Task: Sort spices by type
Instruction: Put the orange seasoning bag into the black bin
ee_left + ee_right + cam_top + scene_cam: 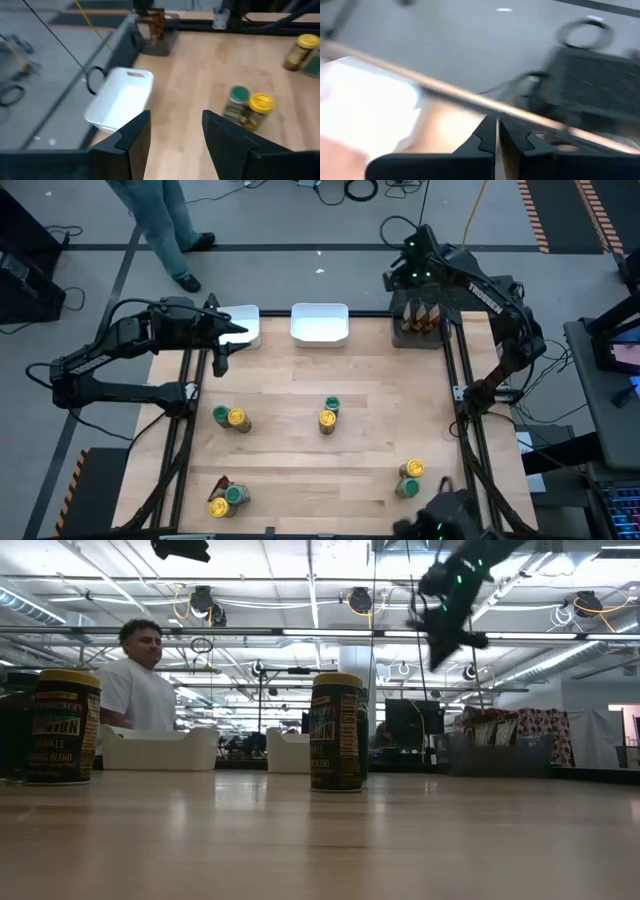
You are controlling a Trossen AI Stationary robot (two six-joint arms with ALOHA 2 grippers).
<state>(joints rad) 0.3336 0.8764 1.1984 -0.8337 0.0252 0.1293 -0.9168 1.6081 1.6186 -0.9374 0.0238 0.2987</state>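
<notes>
Jaws, left: your left gripper point(172, 137) stands part open with nothing between its fingers, up over the far left corner of the worktop point(370, 395).
Jaws, right: your right gripper point(497, 132) is pressed shut and empty, held high over the far right corner.
Near edge: you have a yellow-lid and green-lid jar pair with a brown packet point(226, 497) at the near left, and two more jars point(410, 477) at the near right.
Middle: you see one jar pair point(231, 418) left of centre and another jar pair point(329, 414) at centre, each a yellow lid touching a green lid.
Far edge: two white trays point(320, 323) sit side by side; a dark tray of brown packets point(419, 323) stands upright at the far right corner.
Beyond: a person point(138, 680) stands behind the worktop.
</notes>
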